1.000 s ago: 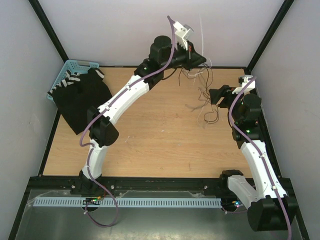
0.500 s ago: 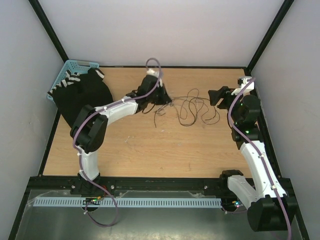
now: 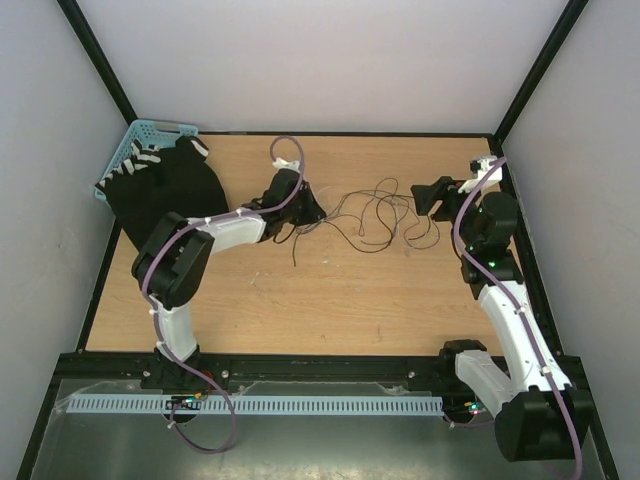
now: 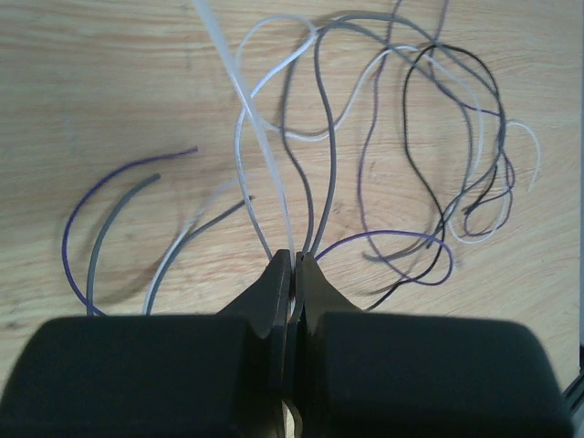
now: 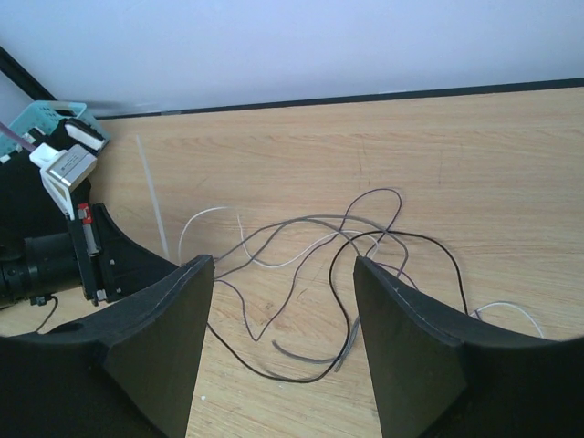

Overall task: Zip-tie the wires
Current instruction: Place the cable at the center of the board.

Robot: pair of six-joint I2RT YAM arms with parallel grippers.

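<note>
While the left arm lies low across the middle of the wooden table (image 3: 300, 300), its left gripper (image 3: 312, 210) rests at the left end of the wires (image 3: 380, 215). These are a loose tangle of thin strands spread flat on the table in the far half, between the 2 grippers. In the left wrist view the strands are grey, white, purple and black, and they make several loops and curls beyond the fingertips.

The 2 fingers of the left gripper (image 4: 294, 265) are pressed together. A thin white plastic strip (image 4: 239, 100) and some of the grey and white strands run straight into the seam between the tips, so the fingers are clamped on them. I cannot tell how many strands are really caught there. A purple strand and a grey one curve away on the left side, with their free ends lying on the wood.

At the right end of the tangle is the right gripper (image 3: 428, 195), near the far right corner of the table and pointing to the left. Its 2 fingers stand wide apart (image 5: 283, 274) and nothing is between them. In the right wrist view the wires lie on the table beyond the fingers, and the white strip (image 5: 152, 196) lies further back, near the other arm. This gripper does not touch the table.

At the far left corner a light blue basket (image 3: 140, 135) stands at the edge, and a black cloth (image 3: 165, 195) lies partly over it and partly on the table.
</note>
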